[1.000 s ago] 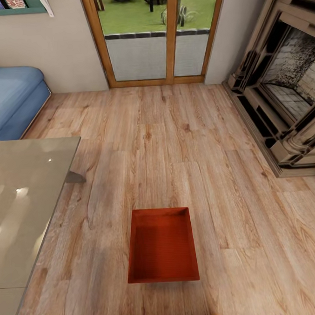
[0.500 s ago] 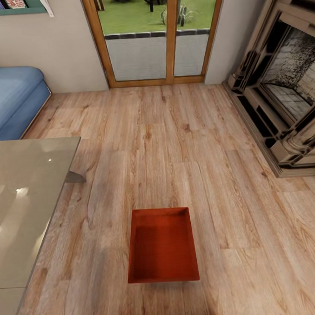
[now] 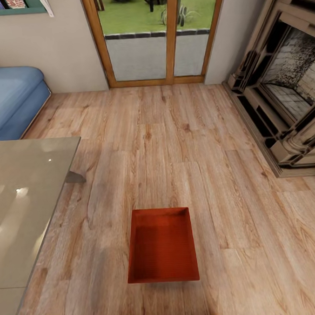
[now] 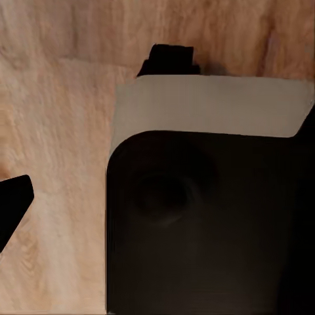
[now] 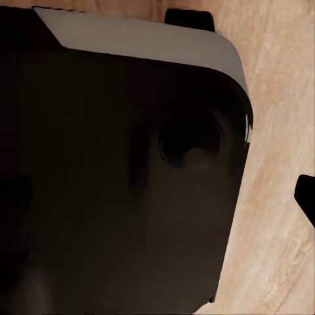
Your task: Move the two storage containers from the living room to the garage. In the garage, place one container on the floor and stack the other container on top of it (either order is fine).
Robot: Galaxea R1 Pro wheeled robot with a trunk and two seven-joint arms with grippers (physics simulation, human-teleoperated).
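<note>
Bare wood floor (image 3: 175, 142) lay open all around the red box (image 3: 162, 246); a shiny table (image 3: 25, 203) stood close on its left

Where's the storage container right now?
In the head view, one orange-red storage container sits on the wood-plank floor directly ahead, right of the grey table.

We see an orange-red box (image 3: 162, 246) on light brown wood planks (image 3: 184, 142). The sofa (image 3: 11, 99) is blue, the table (image 3: 25, 207) shiny grey, and the door frames (image 3: 171, 35) brown.
</note>
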